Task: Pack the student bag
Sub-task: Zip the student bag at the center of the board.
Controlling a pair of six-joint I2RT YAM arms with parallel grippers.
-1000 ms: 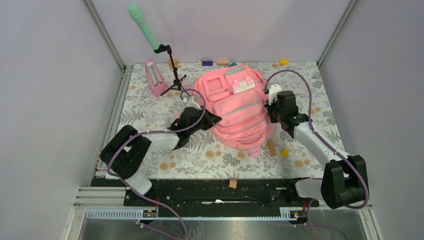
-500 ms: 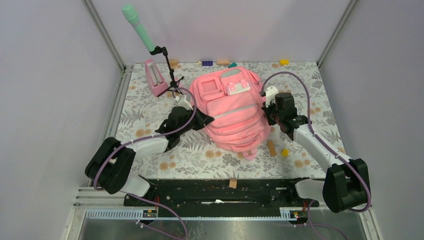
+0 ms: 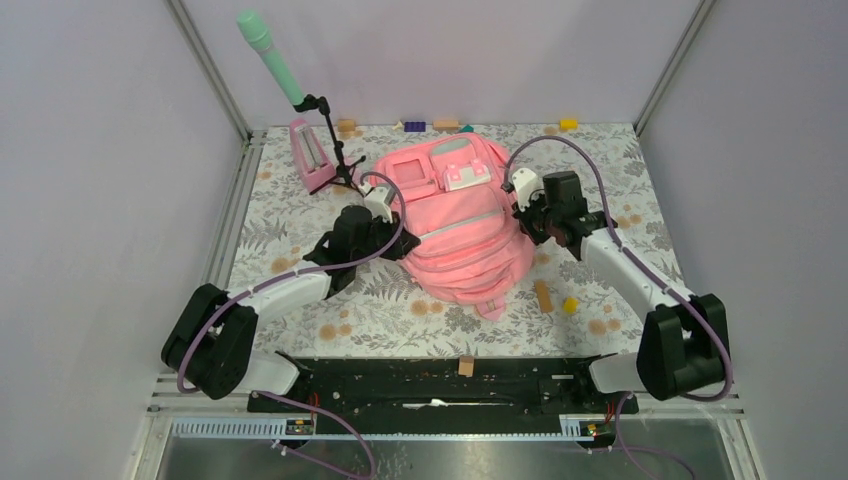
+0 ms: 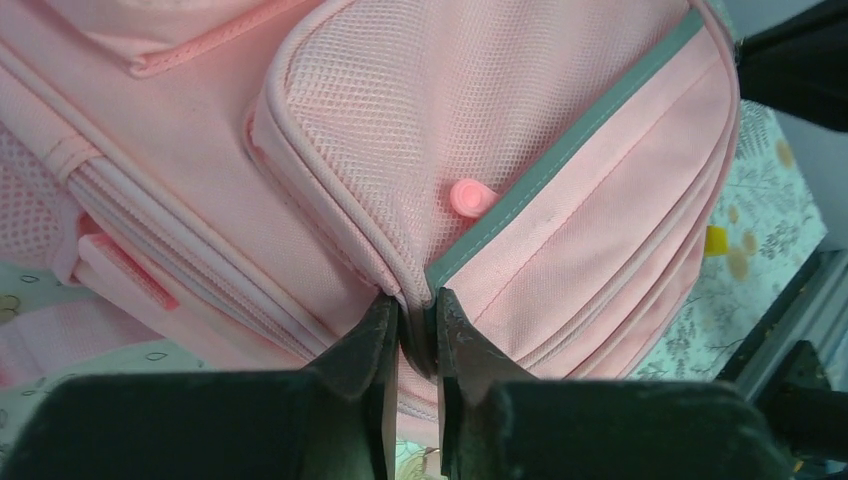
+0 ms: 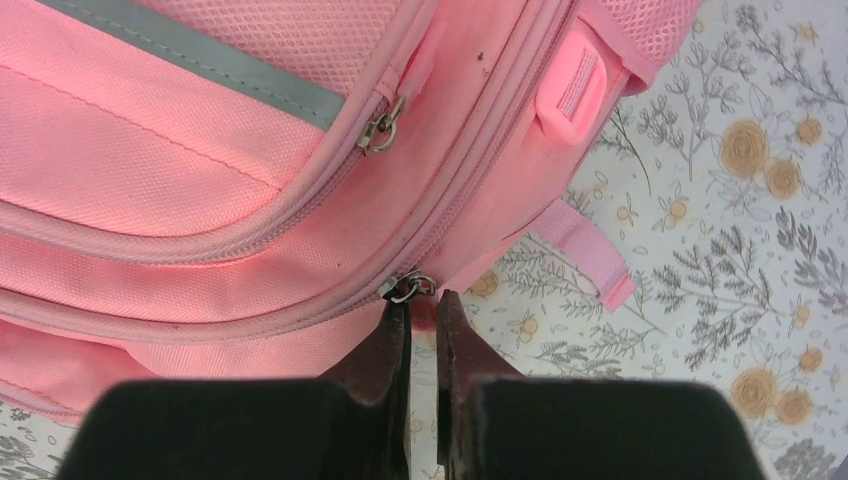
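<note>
The student bag (image 3: 462,240), a large pink backpack with a grey strip, lies front-up in the middle of the floral mat. My left gripper (image 3: 405,243) is at its left side. In the left wrist view that gripper (image 4: 418,305) is shut on a fold of bag (image 4: 560,250) fabric where the mesh pocket (image 4: 400,110) meets the grey strip (image 4: 560,150). My right gripper (image 3: 525,222) is at the bag's right side. In the right wrist view it (image 5: 422,305) is shut on the pink pull tab under a metal zipper slider (image 5: 405,287).
A pink metronome (image 3: 310,155) and a tripod stand (image 3: 335,150) holding a green microphone (image 3: 268,52) are just left of the bag. A wooden block (image 3: 543,295) and a yellow cube (image 3: 569,305) lie near the bag's lower right. Small blocks (image 3: 445,124) line the back wall.
Both grippers and the bag have shifted left. The left jaws have stayed closed on the fabric. The microphone stand has been nudged left.
</note>
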